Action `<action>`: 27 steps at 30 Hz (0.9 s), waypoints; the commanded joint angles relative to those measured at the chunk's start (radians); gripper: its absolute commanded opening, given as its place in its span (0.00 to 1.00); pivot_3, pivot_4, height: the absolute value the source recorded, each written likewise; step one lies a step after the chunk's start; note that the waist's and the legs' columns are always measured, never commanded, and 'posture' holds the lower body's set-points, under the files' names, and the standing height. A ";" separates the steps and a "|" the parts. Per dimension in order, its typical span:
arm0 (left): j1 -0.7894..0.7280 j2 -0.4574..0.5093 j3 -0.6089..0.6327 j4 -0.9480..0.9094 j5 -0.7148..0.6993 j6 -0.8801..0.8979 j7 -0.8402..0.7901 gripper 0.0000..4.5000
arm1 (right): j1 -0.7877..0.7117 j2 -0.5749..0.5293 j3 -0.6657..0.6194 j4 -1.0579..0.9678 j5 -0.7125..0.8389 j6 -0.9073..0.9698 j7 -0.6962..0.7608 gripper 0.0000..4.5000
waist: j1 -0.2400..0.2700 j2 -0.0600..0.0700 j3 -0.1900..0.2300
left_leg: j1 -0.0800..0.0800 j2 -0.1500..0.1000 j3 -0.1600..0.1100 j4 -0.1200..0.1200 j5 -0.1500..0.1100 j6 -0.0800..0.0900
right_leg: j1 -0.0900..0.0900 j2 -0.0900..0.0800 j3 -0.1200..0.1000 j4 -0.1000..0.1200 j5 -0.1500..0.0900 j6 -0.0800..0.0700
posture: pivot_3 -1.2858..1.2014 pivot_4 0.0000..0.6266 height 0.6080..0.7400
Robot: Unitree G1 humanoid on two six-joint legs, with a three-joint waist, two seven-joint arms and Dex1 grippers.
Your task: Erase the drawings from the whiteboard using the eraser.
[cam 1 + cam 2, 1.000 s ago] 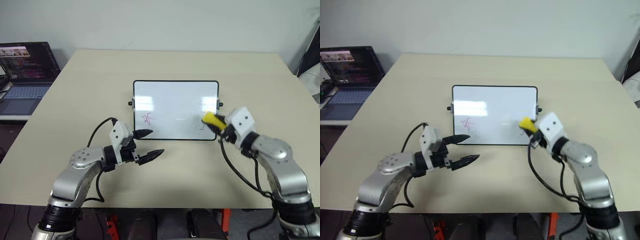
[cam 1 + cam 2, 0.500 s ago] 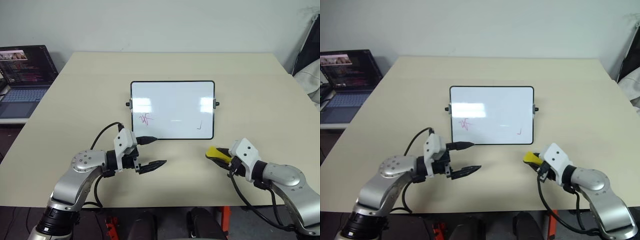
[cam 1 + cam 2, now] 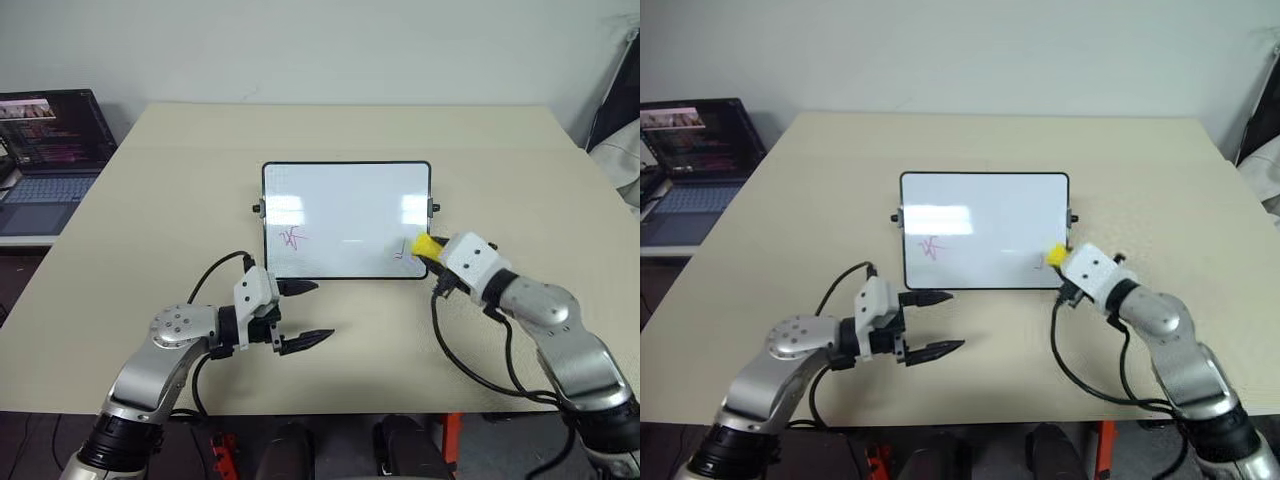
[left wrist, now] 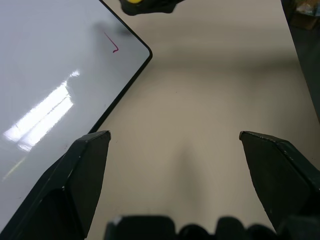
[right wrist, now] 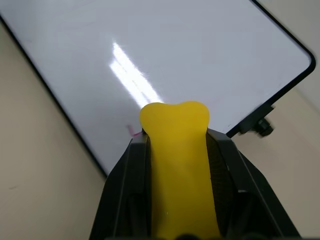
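Right gripper (image 3: 437, 262), fingers clamped on the yellow eraser (image 3: 427, 246), sits at the whiteboard (image 3: 345, 205) near-right corner beside a small pink stroke (image 3: 399, 252); left gripper (image 3: 305, 312) hangs spread, empty; next: press flat, wipe it, then cross to purple-pink squiggle (image 3: 291, 238).

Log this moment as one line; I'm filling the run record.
right gripper: shut on eraser at whiteboard near corner | left gripper: open, off board | drawings: unerased
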 commanded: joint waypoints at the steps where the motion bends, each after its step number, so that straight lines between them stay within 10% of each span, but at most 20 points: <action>1: -0.019 0.006 0.011 -0.014 -0.005 -0.006 -0.004 1.00 | -0.064 0.016 0.032 0.062 -0.084 -0.066 -0.043 0.25 | 0.002 0.000 0.000 | -0.001 0.000 0.000 0.000 0.000 0.000 | 0.000 0.000 0.000 0.000 0.000 0.000 | 0.52 0.24 1.00; 27: -0.056 0.005 0.010 -0.015 -0.018 0.026 -0.001 1.00 | -0.098 0.100 0.130 0.095 -0.150 0.154 0.094 0.25 | -0.001 0.000 0.000 | 0.001 0.000 0.001 0.000 0.000 0.000 | 0.000 0.000 0.001 0.000 0.000 0.000 | 0.52 0.24 1.00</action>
